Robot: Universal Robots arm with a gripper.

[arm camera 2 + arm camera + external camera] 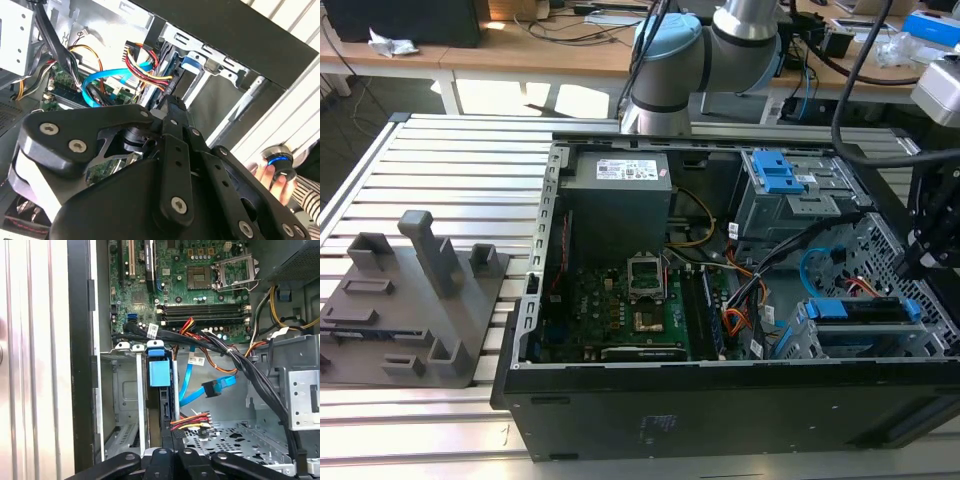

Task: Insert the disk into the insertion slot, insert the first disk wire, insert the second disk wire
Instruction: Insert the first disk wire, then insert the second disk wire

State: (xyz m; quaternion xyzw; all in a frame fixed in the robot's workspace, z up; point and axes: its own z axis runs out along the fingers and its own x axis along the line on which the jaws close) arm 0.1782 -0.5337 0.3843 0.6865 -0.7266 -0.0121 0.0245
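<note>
Open computer case lies on its side on the slatted table. The arm reaches in at the exterior view's right. The claw sits low over the drive corner, and it is closed, but I cannot tell whether it grips anything.

The disk stands edge-on inside the insertion slot, with its blue carrier tab at the slot's mouth. In the exterior view it shows as a blue-framed slab in the cage, near the case's front corner.

The first disk wire (red, yellow and black strands) ends in a dark plug. Can't tell if it's seated.

The second disk wire curves beside the disk. Its small dark plug hangs free, apart from the drive.

The taller bay with blue latches sits behind the cage. The motherboard fills the case middle.

A grey fixture block rests on the table at the exterior view's left, well apart from the case.

In the second wrist view a person's hand is outside the case, touching a small device with a blue glow.
</note>
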